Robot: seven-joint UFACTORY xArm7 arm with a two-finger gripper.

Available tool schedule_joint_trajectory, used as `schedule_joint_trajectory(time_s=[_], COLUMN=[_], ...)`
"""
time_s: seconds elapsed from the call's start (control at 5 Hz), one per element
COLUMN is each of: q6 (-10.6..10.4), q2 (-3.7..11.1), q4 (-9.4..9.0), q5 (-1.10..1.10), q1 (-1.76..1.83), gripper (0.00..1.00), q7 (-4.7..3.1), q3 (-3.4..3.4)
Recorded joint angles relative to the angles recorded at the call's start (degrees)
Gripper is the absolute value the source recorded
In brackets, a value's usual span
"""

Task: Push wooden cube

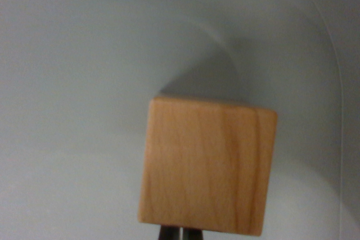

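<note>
A light wooden cube (207,164) with visible grain fills the lower middle of the wrist view, resting on a pale grey-white surface. Just below its bottom edge, two dark fingertips of my gripper (180,233) poke into view close together. They sit right against the cube's near face, and the cube hides most of them. Nothing is held between them.
The pale surface (73,82) spreads around the cube on all sides. A faint curved edge line (337,82) runs down the wrist view's right side. The cube casts a soft shadow (225,71) above and behind itself.
</note>
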Motion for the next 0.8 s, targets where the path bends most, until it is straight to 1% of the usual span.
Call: schedule_joint_trajectory(time_s=[0.2,0.4,0.6,0.8], q6=[0.00,0.81,0.81,1.51], q2=[0.00,1.22,1.22,2.28], q4=[0.00,2.03,2.03,3.78], q5=[0.00,0.04,0.04,0.07], q1=[0.00,-0.01,-0.01,-0.01], gripper=[1.00,1.00,1.00,1.00], q7=[0.00,0.21,0.21,0.40], q3=[0.00,0.18,0.18,0.33])
